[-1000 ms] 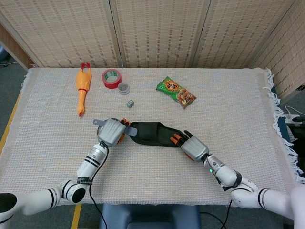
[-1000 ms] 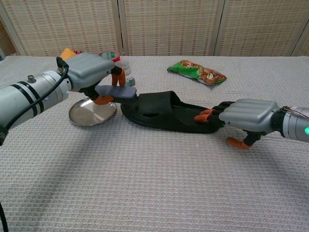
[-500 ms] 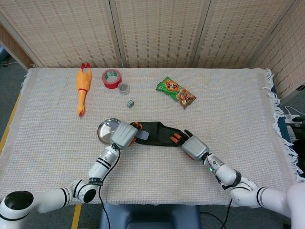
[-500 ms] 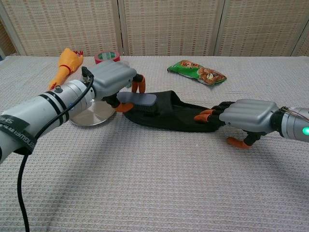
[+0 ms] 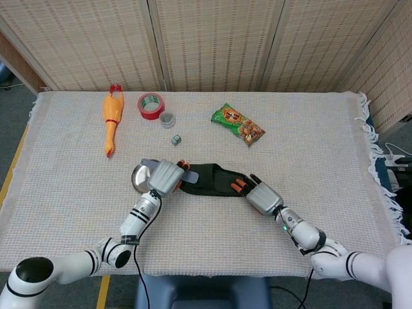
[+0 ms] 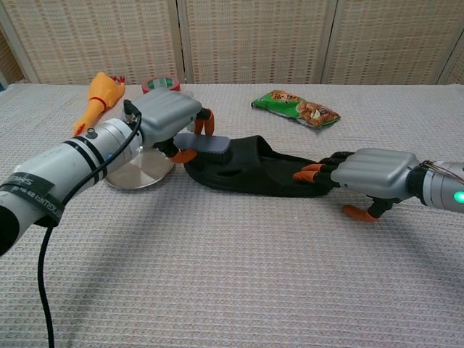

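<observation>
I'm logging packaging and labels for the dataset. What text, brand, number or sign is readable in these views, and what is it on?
"SHE…": white letters on the black band of the left forearm, chest view; the rest is cut off.
Snack packet: printing too small and blurred to read.
Red tape roll: no legible text.
Nothing else carries readable text.

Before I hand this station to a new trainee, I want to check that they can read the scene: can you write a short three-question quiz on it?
1. True or false: the left hand holds a grey brush over the black slipper.
2. What does the right hand press on?
A. the snack bag
B. the slipper's end
C. the steel dish
3. Fill in: beside the red tape roll lies a rubber ____.

Key: 1 true; 2 B; 3 chicken.
</observation>
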